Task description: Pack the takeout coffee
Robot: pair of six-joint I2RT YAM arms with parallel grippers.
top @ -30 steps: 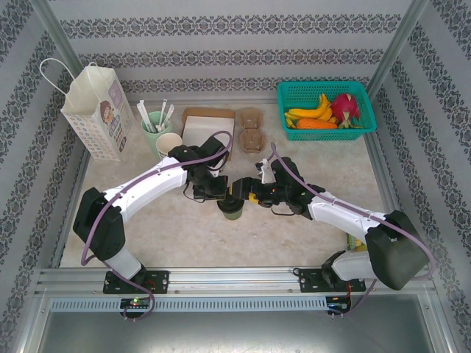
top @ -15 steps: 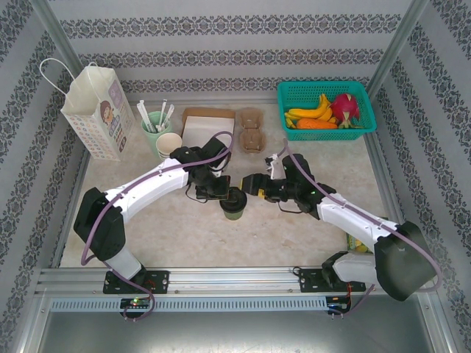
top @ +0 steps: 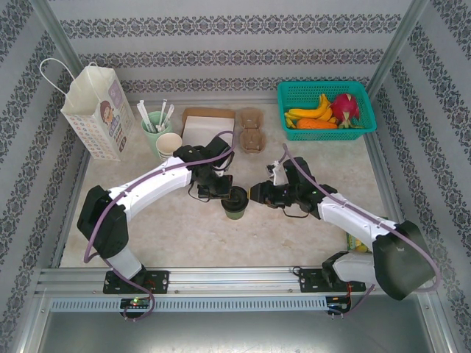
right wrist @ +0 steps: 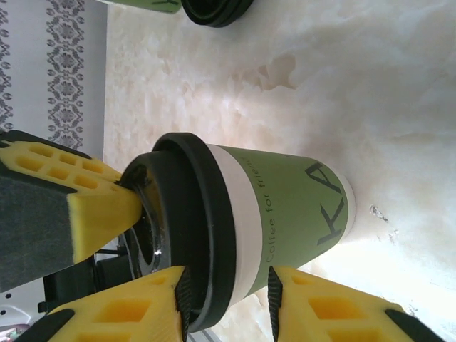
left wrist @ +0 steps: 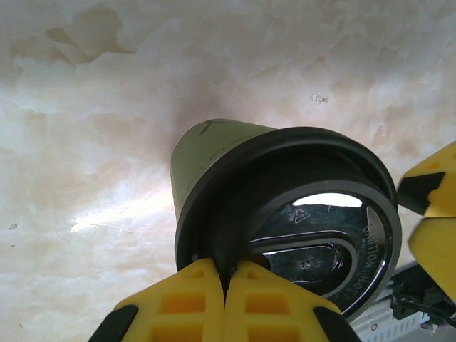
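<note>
Right gripper (top: 257, 193) just let go and backed off, jaws part-open on nothing; left gripper (left wrist: 224, 279) rests shut on lid of takeout coffee (top: 235, 209), upright on the table (top: 184, 235), so lift to paper bag (top: 94, 110) looks next.

takeout coffee (left wrist: 214, 157): lid's near rim hidden by left pincer (left wrist: 225, 274) | right pincer (left wrist: 420, 216): cropped at right edge

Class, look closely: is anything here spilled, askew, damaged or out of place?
Nothing is spilled or damaged: the takeout coffee stands upright on the table, its lid seated. One oddity: the left tool rests shut on the lid's top, not the paper below.
</note>
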